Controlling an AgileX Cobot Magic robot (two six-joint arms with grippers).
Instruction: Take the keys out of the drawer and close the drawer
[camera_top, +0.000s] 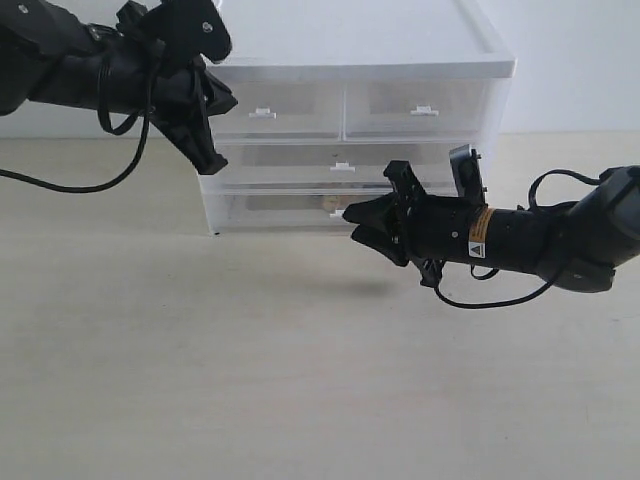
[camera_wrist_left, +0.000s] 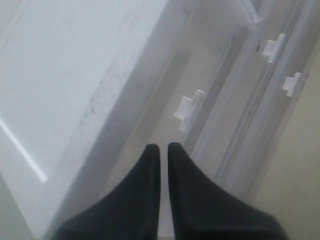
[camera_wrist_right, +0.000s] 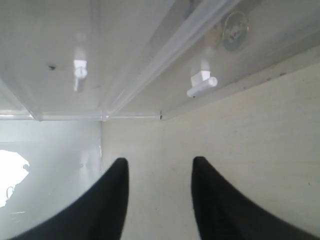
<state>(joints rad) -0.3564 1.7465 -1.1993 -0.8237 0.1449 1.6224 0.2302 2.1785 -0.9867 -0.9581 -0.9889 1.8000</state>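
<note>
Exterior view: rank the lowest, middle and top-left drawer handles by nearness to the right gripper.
1. The lowest drawer's handle, just beside the right gripper.
2. The middle drawer's handle, one tier up.
3. The top-left drawer's handle, top tier, leftward.

Cabinet: we see a translucent white plastic drawer unit (camera_top: 350, 40) standing toward the back of the table, its top flat and white.
Top tier: two half-width drawers, the left one (camera_top: 285, 110) and the right one (camera_top: 420, 108), sit side by side, each pushed in flush and bearing a small white tab handle.
Middle tier: one wide drawer (camera_top: 300, 160), closed; through its cloudy front we cannot tell what it holds.
Table: a pale beige surface (camera_top: 200, 380).
Wall: plain white (camera_top: 570, 60), behind the cabinet.
</note>
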